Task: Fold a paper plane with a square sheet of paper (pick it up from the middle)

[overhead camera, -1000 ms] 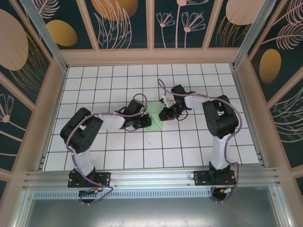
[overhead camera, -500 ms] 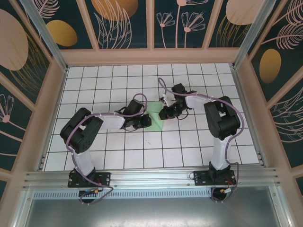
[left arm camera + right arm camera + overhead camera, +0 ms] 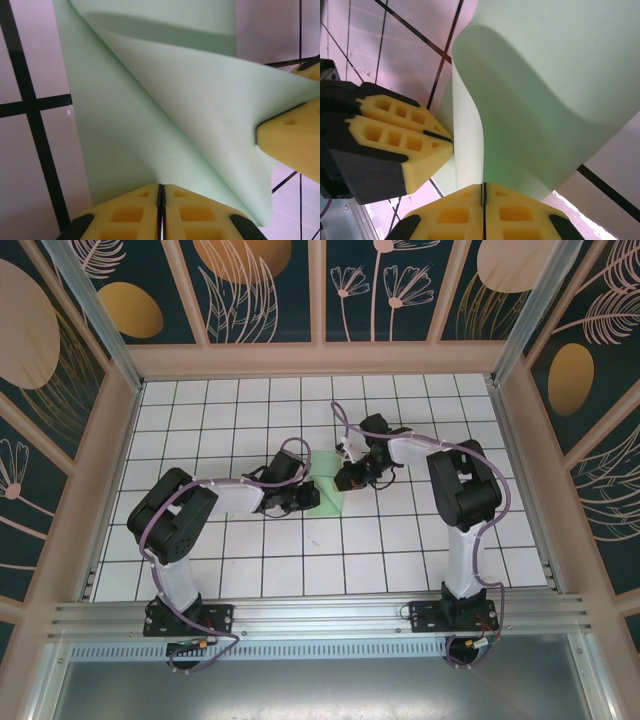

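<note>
Pale green and unmarked, the square sheet of paper (image 3: pixel 330 502) sits at the middle of the tiled table (image 3: pixel 230 570), held between the two arms. In the top view it shows as a narrow strip with its long axis running roughly 12 to 6 o'clock.

At 9 o'clock of the strip, the left gripper (image 3: pixel 305 498) has its fingers pressed together. In the left wrist view the yellow pads (image 3: pixel 135 210) meet with no gap and the sheet's near edge comes out of their seam, so it is pinching the paper (image 3: pixel 150 125). From there a sharp crease runs from 11 o'clock down toward 5 o'clock. The flap lifted beyond it points to 3 o'clock, where a finger of the other arm (image 3: pixel 292 150) meets it.

At 3 o'clock of the strip, the right gripper (image 3: pixel 345 480) is likewise closed on the sheet. In the right wrist view its pads (image 3: pixel 450 215) touch along one line and the paper (image 3: pixel 545 75) rises out of that line toward 12 o'clock, bowed in a soft S-curve. The left gripper (image 3: pixel 445 142) touches the sheet's edge at 9 o'clock.

Compared with a second ago, the right arm has edged slightly toward 11 o'clock and its fingers have drawn fully together. The left arm has stayed put, and the green strip looks much the same.

The paper is smooth, thin and matte, with one crease and a gently curled flap.
</note>
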